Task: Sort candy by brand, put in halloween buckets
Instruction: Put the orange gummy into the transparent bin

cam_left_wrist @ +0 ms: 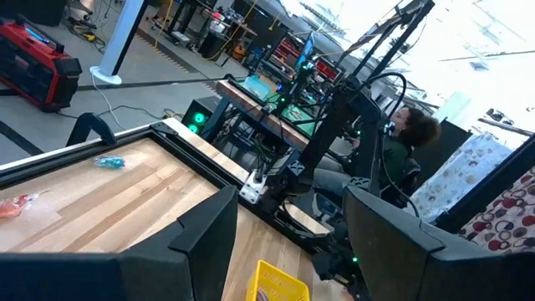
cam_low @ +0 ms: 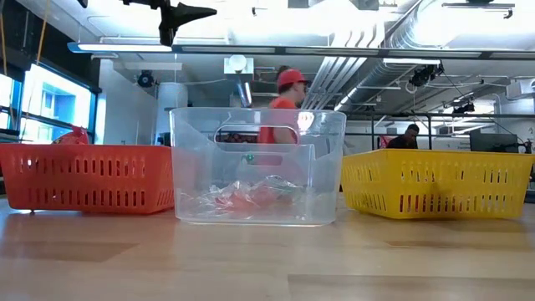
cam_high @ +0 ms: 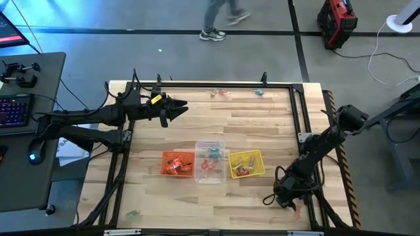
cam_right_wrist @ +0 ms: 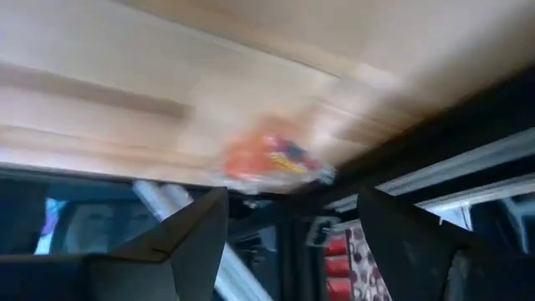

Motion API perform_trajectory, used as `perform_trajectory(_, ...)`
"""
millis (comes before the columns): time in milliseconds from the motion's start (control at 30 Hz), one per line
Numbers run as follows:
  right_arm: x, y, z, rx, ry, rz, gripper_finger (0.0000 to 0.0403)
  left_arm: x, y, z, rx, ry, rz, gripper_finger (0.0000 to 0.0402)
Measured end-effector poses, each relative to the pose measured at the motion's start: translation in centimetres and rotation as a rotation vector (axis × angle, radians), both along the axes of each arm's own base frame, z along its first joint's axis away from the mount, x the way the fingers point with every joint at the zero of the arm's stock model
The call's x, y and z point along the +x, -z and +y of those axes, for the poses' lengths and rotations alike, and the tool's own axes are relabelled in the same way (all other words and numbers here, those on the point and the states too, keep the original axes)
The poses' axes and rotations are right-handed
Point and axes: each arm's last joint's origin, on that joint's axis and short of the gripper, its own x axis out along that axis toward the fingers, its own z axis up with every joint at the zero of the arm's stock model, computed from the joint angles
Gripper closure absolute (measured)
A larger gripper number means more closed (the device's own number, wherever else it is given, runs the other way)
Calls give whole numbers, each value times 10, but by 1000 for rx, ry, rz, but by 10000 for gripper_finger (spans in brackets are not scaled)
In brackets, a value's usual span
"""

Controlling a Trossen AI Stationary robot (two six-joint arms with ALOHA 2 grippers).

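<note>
Three buckets stand in a row near the table's middle: orange (cam_high: 177, 164), clear (cam_high: 210, 162) and yellow (cam_high: 246, 164), each with candy inside. Loose candy lies by the far edge, a red-pink piece (cam_high: 220, 93) and a teal piece (cam_high: 258, 92). A green piece (cam_high: 133, 214) lies at the near left. My right gripper (cam_high: 279, 196) is low at the table's near right corner, open, slanting down. An orange-red candy (cam_right_wrist: 272, 159) lies on the wood just ahead of its fingers (cam_right_wrist: 292, 226), untouched. My left gripper (cam_high: 177, 108) hangs open and level high over the far left.
A black frame rail (cam_high: 298, 124) runs along the table's right side close to my right arm, and another along the far edge. The bare wood between the buckets and the far edge is free. A person in red (cam_low: 284, 109) walks in the room behind the table.
</note>
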Motion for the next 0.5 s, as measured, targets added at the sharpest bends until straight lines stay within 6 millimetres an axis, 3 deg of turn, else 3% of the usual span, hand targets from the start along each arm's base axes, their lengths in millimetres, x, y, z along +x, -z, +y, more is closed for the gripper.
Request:
perform_trajectory(167, 4, 1, -4, -18, 36, -6, 144, 0, 0, 0, 0, 0, 0, 192)
perform_trajectory(500, 15, -4, -11, 49, -120, -145, 144, 0, 0, 0, 9, 0, 3, 192)
